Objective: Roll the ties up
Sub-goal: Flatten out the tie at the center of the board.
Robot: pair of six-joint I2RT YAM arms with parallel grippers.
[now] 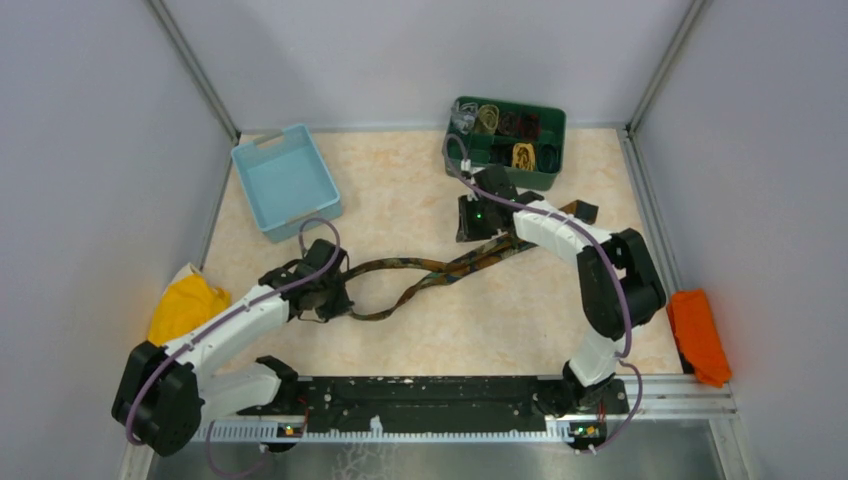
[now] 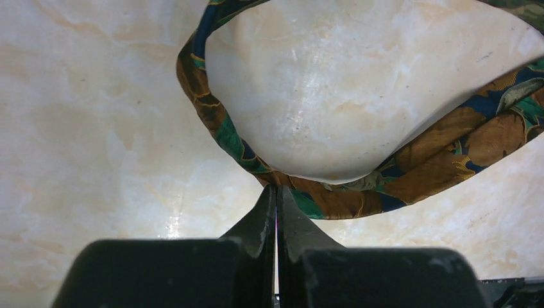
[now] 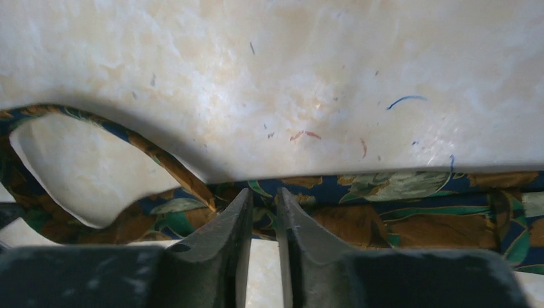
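Observation:
One of the ties, dark brown with gold-orange and teal pattern (image 1: pixel 430 275), lies in a loose wavy line across the table. My left gripper (image 1: pixel 333 293) is at its left end. In the left wrist view this gripper (image 2: pixel 277 188) has its jaws pressed together, pinching the tie (image 2: pixel 449 154) where the tie's loop comes to a point. My right gripper (image 1: pixel 478 222) is over the tie's middle part. In the right wrist view that gripper (image 3: pixel 263 196) has its jaws narrowly apart, with the tie (image 3: pixel 398 212) below the tips.
A green bin (image 1: pixel 553 120) at the back holds several rolled ties (image 1: pixel 523 155). A light blue bin (image 1: pixel 285 180) stands at the back left. A yellow cloth (image 1: pixel 185 305) lies off the table's left edge and an orange one (image 1: pixel 700 335) off its right edge.

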